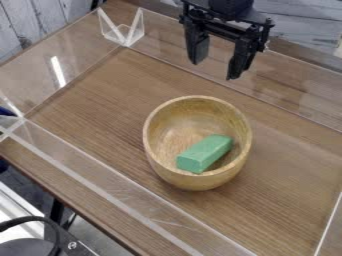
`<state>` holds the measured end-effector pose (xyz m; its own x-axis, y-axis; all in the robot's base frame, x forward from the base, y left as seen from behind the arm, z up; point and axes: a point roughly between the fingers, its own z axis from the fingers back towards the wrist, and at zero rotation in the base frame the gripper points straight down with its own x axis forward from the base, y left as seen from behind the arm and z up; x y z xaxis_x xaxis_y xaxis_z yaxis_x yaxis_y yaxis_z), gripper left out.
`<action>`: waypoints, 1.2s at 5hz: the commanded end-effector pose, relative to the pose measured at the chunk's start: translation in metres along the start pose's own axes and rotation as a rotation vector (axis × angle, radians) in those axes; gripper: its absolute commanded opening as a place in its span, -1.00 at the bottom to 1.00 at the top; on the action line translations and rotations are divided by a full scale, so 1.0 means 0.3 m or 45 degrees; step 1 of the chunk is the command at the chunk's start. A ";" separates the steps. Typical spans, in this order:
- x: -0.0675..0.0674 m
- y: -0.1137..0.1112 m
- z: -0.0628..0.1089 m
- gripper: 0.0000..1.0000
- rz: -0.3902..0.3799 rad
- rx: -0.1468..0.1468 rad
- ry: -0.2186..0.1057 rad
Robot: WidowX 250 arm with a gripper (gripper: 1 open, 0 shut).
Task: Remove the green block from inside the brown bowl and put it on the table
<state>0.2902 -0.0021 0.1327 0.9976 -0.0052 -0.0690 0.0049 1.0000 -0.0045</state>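
Note:
The green block point(205, 154) lies flat inside the brown bowl point(163, 117), toward its right side. The bowl rests on the table point(94, 100), right of the middle and nearer the front. My gripper point(218, 58) hangs above the table behind the bowl, pointing down. Its two black fingers point(197, 47) stand apart with nothing between them, so it is open. A clear gap separates the fingertips from the bowl's far rim.
Low clear acrylic walls point(74, 185) border the table on the left, front and right. A clear acrylic corner piece point(123, 30) stands at the back left. Black chair or stand parts point(40, 235) show below the table's front edge.

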 end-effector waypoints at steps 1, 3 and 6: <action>-0.016 -0.006 -0.043 1.00 -0.017 0.003 0.034; -0.073 -0.030 -0.173 1.00 -0.120 -0.015 0.066; -0.078 -0.098 -0.241 1.00 -0.281 -0.030 0.031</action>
<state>0.2585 -0.0301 0.0558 0.9699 -0.2159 -0.1125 0.2118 0.9761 -0.0479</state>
